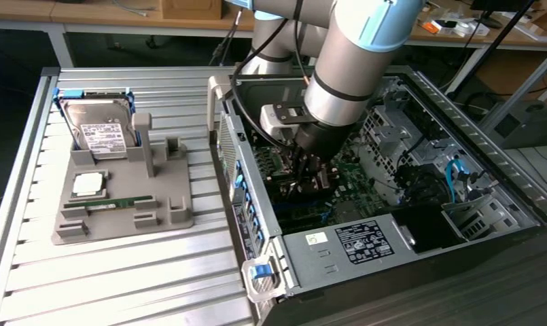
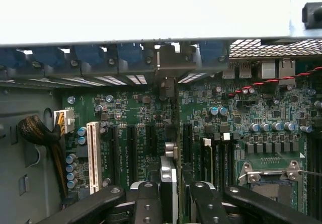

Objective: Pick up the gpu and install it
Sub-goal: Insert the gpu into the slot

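Grey jointed arm reaches steeply down into open black computer case [image 1: 490,204]; black gripper [image 2: 173,189] clamps thin dark gpu card [image 2: 169,176] edge-on over green motherboard [image 2: 136,118].

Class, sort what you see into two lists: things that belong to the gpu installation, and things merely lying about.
Belongs:
- thin dark gpu card, held edge-on by the gripper
- green motherboard
- open black computer case

Lying about:
- silver hard drive
- slim green RAM stick
- grey holder tray
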You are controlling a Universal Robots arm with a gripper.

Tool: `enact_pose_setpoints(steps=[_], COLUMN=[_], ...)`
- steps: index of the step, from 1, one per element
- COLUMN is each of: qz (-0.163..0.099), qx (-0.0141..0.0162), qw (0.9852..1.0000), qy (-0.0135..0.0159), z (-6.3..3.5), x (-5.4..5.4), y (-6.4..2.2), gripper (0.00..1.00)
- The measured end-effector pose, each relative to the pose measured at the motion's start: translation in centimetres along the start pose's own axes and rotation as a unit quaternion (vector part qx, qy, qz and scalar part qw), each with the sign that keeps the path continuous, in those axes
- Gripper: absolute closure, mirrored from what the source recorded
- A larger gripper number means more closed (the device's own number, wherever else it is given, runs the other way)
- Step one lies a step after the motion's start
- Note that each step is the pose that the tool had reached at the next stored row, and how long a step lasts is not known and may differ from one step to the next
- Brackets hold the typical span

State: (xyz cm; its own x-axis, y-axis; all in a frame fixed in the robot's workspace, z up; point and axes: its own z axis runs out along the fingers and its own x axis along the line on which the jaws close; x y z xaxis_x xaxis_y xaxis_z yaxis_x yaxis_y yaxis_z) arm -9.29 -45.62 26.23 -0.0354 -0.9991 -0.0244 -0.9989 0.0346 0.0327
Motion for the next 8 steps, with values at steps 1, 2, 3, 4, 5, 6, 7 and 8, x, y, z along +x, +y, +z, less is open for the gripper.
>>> enact_pose_setpoints(steps=[1, 2, 3, 4, 5, 6, 7, 8], qz=[0.000, 0.000, 0.001, 0.001, 0.000, 0.001, 0.001, 0.001], qx=[0.0003, 0.0006, 0.0008, 0.0010, 0.0010, 0.0010, 0.0009, 0.0009], qw=[1.0000, 1.0000, 1.0000, 1.0000, 1.0000, 1.0000, 1.0000, 1.0000], qy=[-0.0001, -0.0001, 0.0000, -0.0001, -0.0001, -0.0001, 0.0000, 0.0000], z=[-0.05, -0.11, -0.16, -0.17, -0.17, -0.17, -0.18, -0.18], x=[0.00, 0.00, 0.00, -0.01, -0.01, -0.01, 0.00, 0.00], y=[0.02, 0.03, 0.05, 0.05, 0.06, 0.06, 0.07, 0.07], gripper=[0.73, 0.73, 0.73, 0.73, 0.73, 0.73, 0.73, 0.73])
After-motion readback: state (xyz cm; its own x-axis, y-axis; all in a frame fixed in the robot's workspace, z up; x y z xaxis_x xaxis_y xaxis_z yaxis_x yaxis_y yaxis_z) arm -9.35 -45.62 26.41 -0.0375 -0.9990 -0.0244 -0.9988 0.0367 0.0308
